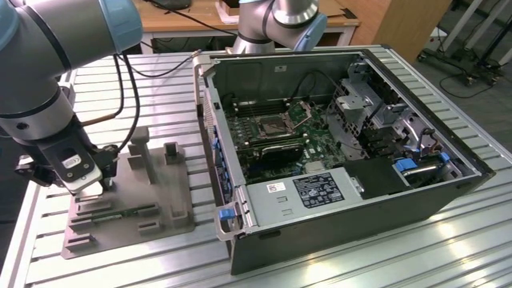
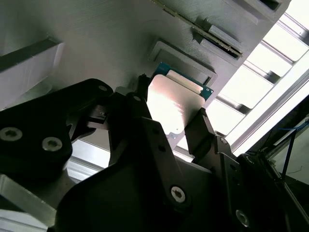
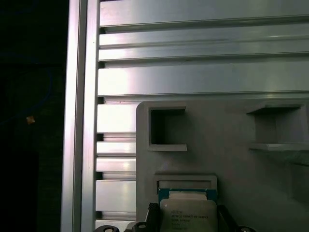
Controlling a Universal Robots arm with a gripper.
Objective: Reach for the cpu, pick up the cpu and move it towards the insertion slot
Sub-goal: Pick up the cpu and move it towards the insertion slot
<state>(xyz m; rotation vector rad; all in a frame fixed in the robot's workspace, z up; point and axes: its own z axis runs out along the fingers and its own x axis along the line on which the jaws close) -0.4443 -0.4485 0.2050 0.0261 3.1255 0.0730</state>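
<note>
Claw [image 2: 171,111], black with two fingers, sits low over the near end of the grey moulded plastic tray [image 1: 172,210], at the exterior view's left.

- Claw state: pinching. One finger [image 2: 137,104] bears on one edge of the cpu [image 2: 169,99], the other on the opposite edge. The grip is on the edges, probably to keep the pads off the chip's flat faces.
- Cpu: small flat square chip with a silvery metal top plate and a thin teal-green rim. In both wrist views it lies between the fingers, directly over the tray's square raised-rim recess [image 3: 186,180]. It hides part of that recess, so it looks just lifted out or right at the rim. I cannot tell for certain which.
- Insertion slot [image 1: 272,126]: square silver-framed socket with a dark centre on the green motherboard. It sits inside the open black computer case [image 1: 336,234], well apart from the claw, towards the exterior view's right. Its hinged plate appears raised, leaving the socket open to take the chip.
- Tray and case both rest on the ribbed aluminium bench [image 1: 120,84]. The case lies on its side, so the board faces up.

Judgement: the cpu is grasped, and the move across to the slot is barely begun.
</note>
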